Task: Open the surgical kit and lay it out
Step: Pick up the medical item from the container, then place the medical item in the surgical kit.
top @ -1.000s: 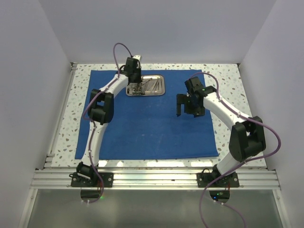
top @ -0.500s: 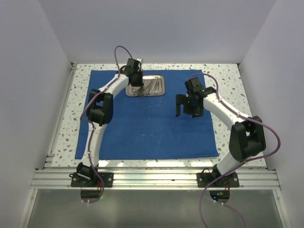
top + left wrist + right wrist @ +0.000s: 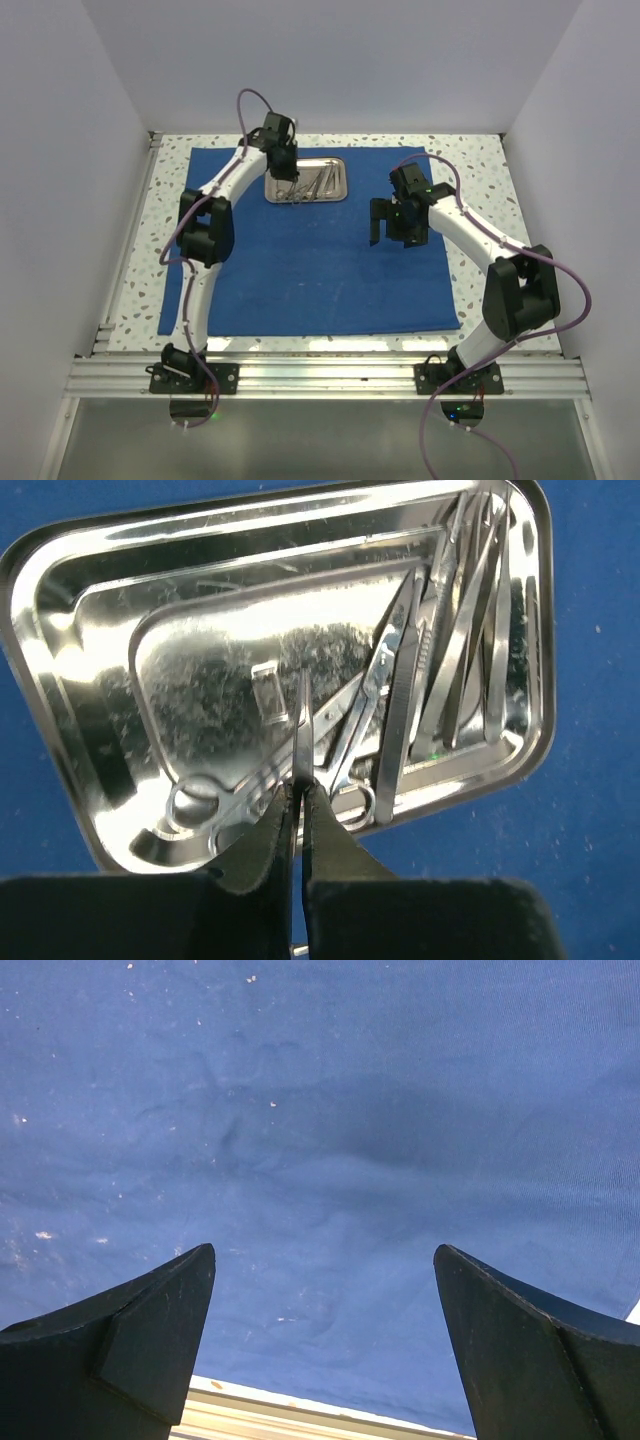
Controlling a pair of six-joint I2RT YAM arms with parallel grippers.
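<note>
Blue cloth (image 3: 310, 270), steel tray (image 3: 90, 680) under left hand (image 3: 298, 798), slim instrument (image 3: 303, 720) pinched

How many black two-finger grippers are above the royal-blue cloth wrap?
2. Left gripper: shut on a slim silver instrument over the shiny steel tray. Right gripper: open over bare blue cloth.

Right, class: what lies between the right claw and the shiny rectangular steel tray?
Only bare royal-blue cloth wrap lies between the right claw and the shiny rectangular steel tray, seen in the top external view.
</note>
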